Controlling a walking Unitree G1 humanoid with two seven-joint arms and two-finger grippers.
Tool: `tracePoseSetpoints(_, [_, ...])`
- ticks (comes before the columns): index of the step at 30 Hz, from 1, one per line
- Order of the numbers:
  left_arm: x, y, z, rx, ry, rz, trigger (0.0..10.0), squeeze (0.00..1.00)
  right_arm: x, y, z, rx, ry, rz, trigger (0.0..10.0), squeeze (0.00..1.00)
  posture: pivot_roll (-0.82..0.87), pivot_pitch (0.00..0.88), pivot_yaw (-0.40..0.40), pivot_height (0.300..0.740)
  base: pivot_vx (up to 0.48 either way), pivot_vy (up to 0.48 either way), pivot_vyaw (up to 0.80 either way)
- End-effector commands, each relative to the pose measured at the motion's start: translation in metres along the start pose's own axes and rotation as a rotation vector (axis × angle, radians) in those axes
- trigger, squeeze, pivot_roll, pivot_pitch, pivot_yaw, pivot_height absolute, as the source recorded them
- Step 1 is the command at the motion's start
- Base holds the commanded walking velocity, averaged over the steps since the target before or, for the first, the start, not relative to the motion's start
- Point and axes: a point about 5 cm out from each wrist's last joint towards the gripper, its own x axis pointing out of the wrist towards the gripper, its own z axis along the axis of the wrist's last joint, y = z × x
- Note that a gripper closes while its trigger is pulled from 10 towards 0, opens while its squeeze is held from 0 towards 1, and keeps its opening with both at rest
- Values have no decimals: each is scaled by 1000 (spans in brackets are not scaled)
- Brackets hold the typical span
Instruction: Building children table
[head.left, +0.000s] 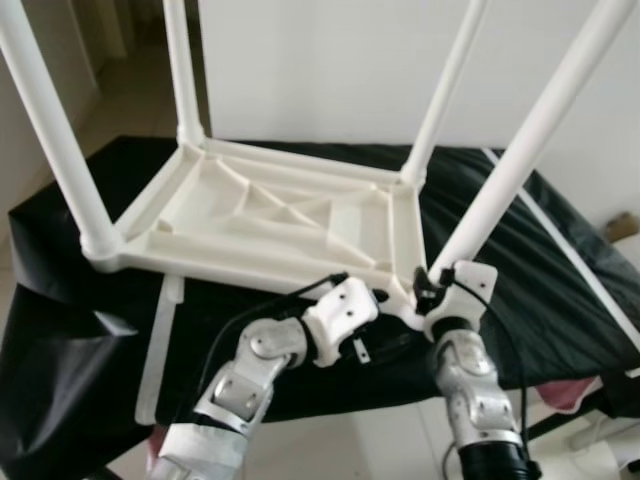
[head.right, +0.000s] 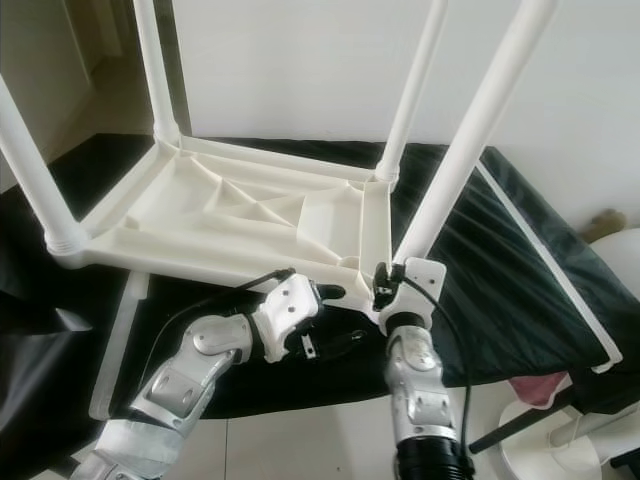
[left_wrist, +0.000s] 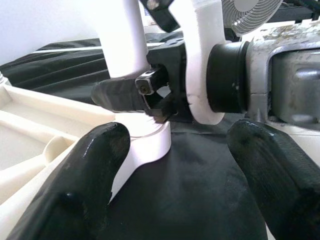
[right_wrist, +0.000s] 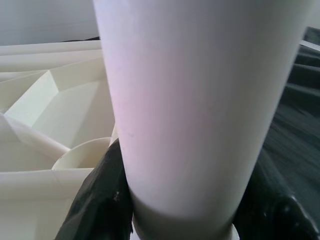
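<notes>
On the black-draped bench (head.left: 560, 250) ahead of you in the left eye view, the white plastic children's table (head.left: 280, 215) lies upside down with its ribbed underside up and four white legs standing in the corner sockets; the near-right leg (head.left: 510, 170) rises at the corner closest to your arms. Your right end effector (head.left: 432, 285) sits at the base of that leg, its black fingers against the socket, while your left end effector (head.left: 385, 335) reaches in low, just beside the same corner and in front of the table's near edge. A loose white strip (head.left: 160, 345) lies on the black cover near the left front corner. Your right eye view repeats this layout, with a pale rail (head.right: 545, 255) running along the bench on the right. Through the left wrist view, your left fingers (left_wrist: 87, 180) stand spread apart with nothing between them, facing the right end effector clamped about the leg's foot, and a fan (left_wrist: 247, 12) shows behind. Looking along the right wrist view, your black fingers (right_wrist: 97, 197) press both sides of the leg, closed on it just above the socket.
</notes>
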Motion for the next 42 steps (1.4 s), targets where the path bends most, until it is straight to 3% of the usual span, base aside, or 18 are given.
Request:
tracePoseSetpoints(1, [1, 1, 2, 5, 0, 41, 10000, 0, -2, 1, -16, 45, 92, -28, 10000, 0, 108, 0, -87, 740, 0, 0, 0])
tracePoseSetpoints(11, [1, 1, 3, 8, -7, 40, 10000, 0, -1, 3, -14, 35, 95, -20, 10000, 0, 108, 0, -89, 740, 0, 0, 0])
tracePoseSetpoints(12, [1, 1, 3, 9, -4, 41, 10000, 0, -1, 1, -10, 39, 72, -2, 10000, 1000, 109, 0, -90, 740, 0, 0, 0])
tracePoseSetpoints(18, [0, 0, 2, 8, -2, 41, 10000, 0, -2, -1, -5, 31, 39, 7, 10000, 1000, 108, 0, -89, 740, 0, 0, 0])
tracePoseSetpoints(19, [0, 0, 2, 7, -1, 40, 10000, 0, -3, -1, -4, 26, 27, 8, 10000, 380, 108, 0, -89, 740, 0, 0, 0])
tracePoseSetpoints(20, [0, -1, 2, 8, 1, 39, 10000, 0, -3, -2, -3, 22, 25, 11, 10000, 0, 104, 0, -88, 740, 0, 0, 0])
tracePoseSetpoints(37, [-1, 0, 2, 11, 3, 47, 10000, 0, -4, -9, -1, 39, 19, 22, 10000, 0, 103, 0, -89, 740, 0, 0, 0])
tracePoseSetpoints(42, [0, 2, 7, 14, -9, 51, 10000, 0, 2, -15, 8, 11, -3, 95, 10000, 0, 96, 0, -77, 740, 0, 0, 0])
